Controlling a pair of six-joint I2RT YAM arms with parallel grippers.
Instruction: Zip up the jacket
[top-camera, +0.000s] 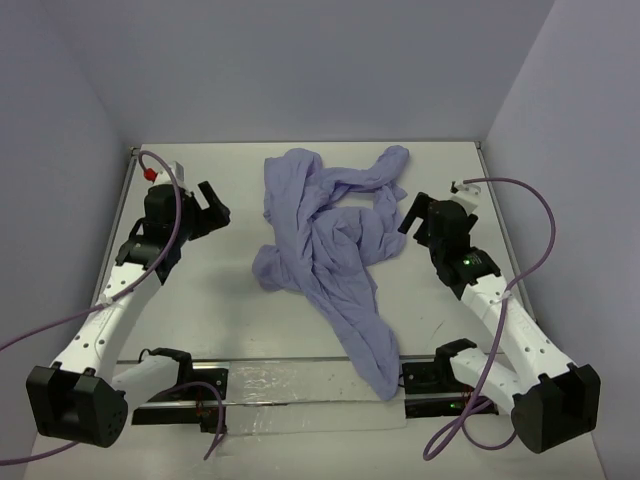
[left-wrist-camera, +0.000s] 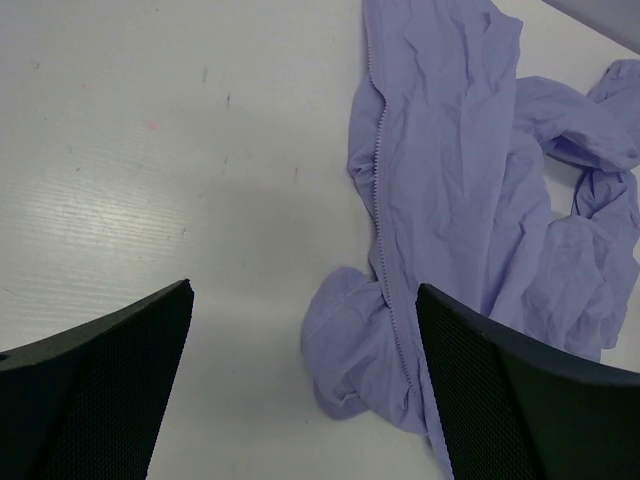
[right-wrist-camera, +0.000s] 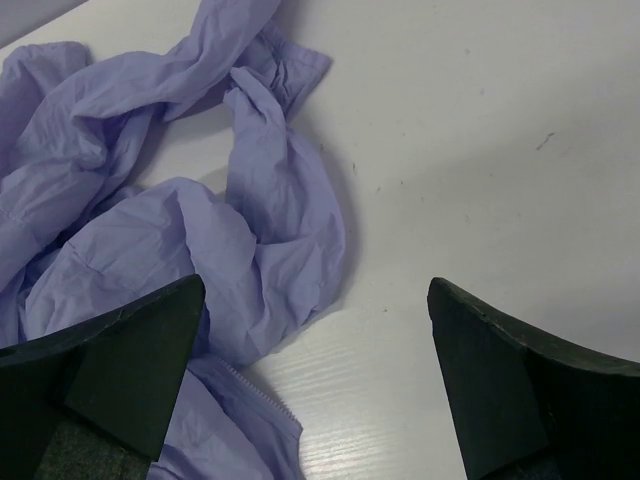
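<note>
The lavender jacket (top-camera: 335, 245) lies crumpled in the middle of the white table, one part trailing toward the near edge. Its zipper teeth run down an edge in the left wrist view (left-wrist-camera: 380, 190). A second strip of teeth shows in the right wrist view (right-wrist-camera: 262, 395). My left gripper (top-camera: 212, 208) is open and empty, left of the jacket and apart from it; it hangs above bare table beside the fabric (left-wrist-camera: 303, 380). My right gripper (top-camera: 415, 212) is open and empty, close to the jacket's right side (right-wrist-camera: 316, 375). The zipper slider does not show.
The white table (top-camera: 200, 300) has low rails at its left and right edges. A clear strip (top-camera: 290, 385) runs along the near edge between the arm bases. Purple cables (top-camera: 540, 215) loop off both arms.
</note>
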